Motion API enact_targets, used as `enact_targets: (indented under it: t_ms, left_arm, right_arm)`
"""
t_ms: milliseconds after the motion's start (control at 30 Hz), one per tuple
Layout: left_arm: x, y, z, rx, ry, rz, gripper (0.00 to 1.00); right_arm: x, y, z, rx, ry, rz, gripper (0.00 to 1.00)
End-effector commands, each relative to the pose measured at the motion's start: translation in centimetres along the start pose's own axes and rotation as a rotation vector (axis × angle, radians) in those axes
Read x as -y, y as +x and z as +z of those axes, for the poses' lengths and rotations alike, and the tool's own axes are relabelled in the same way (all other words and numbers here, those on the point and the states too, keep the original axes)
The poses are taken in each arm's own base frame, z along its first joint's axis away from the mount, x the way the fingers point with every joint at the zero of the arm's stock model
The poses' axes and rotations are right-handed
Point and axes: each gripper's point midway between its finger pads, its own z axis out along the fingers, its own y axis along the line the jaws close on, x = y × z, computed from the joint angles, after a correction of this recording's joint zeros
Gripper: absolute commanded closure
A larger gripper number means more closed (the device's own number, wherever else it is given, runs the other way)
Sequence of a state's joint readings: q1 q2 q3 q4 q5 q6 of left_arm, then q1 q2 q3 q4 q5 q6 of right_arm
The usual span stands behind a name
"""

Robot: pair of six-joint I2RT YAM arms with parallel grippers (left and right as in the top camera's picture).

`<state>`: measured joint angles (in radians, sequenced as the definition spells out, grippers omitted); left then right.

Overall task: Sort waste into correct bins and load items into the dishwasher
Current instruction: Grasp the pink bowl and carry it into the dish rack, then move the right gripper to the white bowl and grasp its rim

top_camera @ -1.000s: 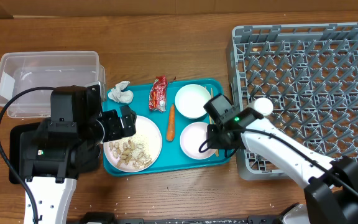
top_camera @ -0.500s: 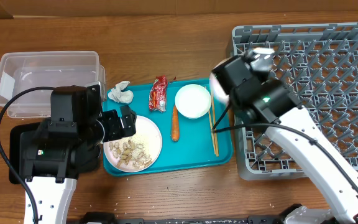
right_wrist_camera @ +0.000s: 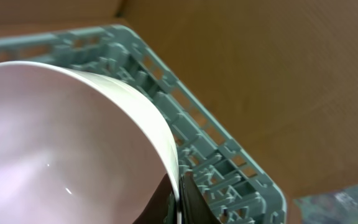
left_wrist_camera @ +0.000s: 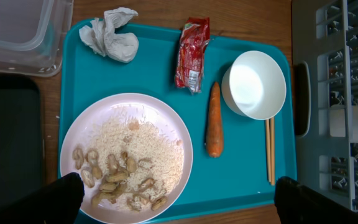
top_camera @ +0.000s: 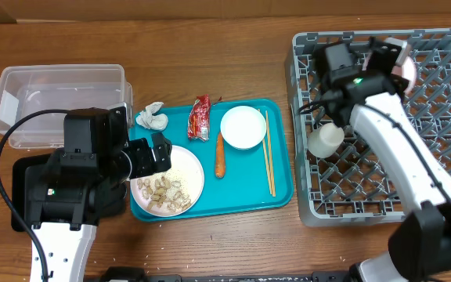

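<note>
1. Right gripper [top_camera: 392, 57] is hanging over the far part of the grey dish rack [top_camera: 413, 164], and its fingers are pressing together on the rim of a white bowl [right_wrist_camera: 73, 143], which it is holding tilted above the pegs.
2. A small white cup [top_camera: 325, 139] is lying inside the rack, near its left wall.
3. The left gripper [top_camera: 152, 154] is hovering over the teal tray [top_camera: 282, 168] with its fingers [left_wrist_camera: 64, 198] spread wide, gripping nothing.
4. On the tray a plate [left_wrist_camera: 126, 155] is carrying rice and beige scraps; beside it the carrot [left_wrist_camera: 214, 119], a second bowl [left_wrist_camera: 257, 84] and chopsticks [left_wrist_camera: 270, 152] are lying.
5. The red wrapper [left_wrist_camera: 191, 53] and the crumpled tissue [left_wrist_camera: 112, 34] are resting at the tray's far edge.
6. The clear tub [top_camera: 57, 102] and the black tray [top_camera: 22, 192] are standing left of the teal tray.
</note>
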<state>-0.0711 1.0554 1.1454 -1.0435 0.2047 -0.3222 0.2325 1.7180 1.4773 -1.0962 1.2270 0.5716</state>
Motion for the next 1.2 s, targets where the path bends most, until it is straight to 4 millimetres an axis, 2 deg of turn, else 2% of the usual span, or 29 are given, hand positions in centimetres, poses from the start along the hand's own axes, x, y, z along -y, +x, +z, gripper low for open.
enact_targets:
  t_ms: [0,167,367,567,733,833,867,900,933,967,1067,1167]
  left_arm:
    - [0.0,-0.7,-0.3,0.019,-0.003,0.011,0.0]
    - [0.0,-0.7,-0.3,0.019,-0.003,0.01,0.0]
    - [0.0,-0.7,-0.3,0.019,-0.003,0.01,0.0]
    - [0.0,-0.7,-0.3,0.019,-0.003,0.011,0.0]
    - [0.0,-0.7,-0.3,0.019,-0.003,0.01,0.0]
    - [0.0,-0.7,-0.3,0.019,-0.003,0.011,0.0]
    - [0.0,-0.7,-0.3,0.019,-0.003,0.011,0.0]
    - [0.0,-0.7,-0.3,0.019,-0.003,0.01,0.0]
    - [0.0,-0.7,-0.3,0.019,-0.003,0.011,0.0]
    - [0.0,-0.7,-0.3,0.019,-0.003,0.011,0.0]
    - [0.0,-0.7,-0.3,0.019,-0.003,0.01,0.0]
    - [0.0,-0.7,-0.3,0.019,-0.003,0.01,0.0]
  right_arm:
    - [0.0,0.0,1.7,-0.013,0.049,0.01,0.96]
    - [-1.8,0.5,2.8,0.004,0.095,-0.033,0.96]
    - [-4.8,0.8,4.1,0.021,0.106,-0.17,0.96]
    - [-5.7,0.9,4.7,0.049,0.173,-0.283,0.96]
    - [-6.8,1.5,4.1,0.046,0.137,-0.314,0.96]
    - [-7.7,1.8,2.8,0.059,0.108,-0.353,0.96]
    - [-8.0,1.8,2.2,0.068,0.099,-0.363,0.91]
    - [-8.4,1.9,1.5,0.079,0.086,-0.381,0.78]
    - [-8.6,2.0,0.9,0.087,0.078,-0.4,0.52]
    - [-8.8,2.1,0.2,0.096,0.069,-0.421,0.35]
    - [-9.0,2.0,-1.9,0.128,0.038,-0.451,0.21]
    - [-8.5,1.4,-4.1,0.157,-0.005,-0.402,0.13]
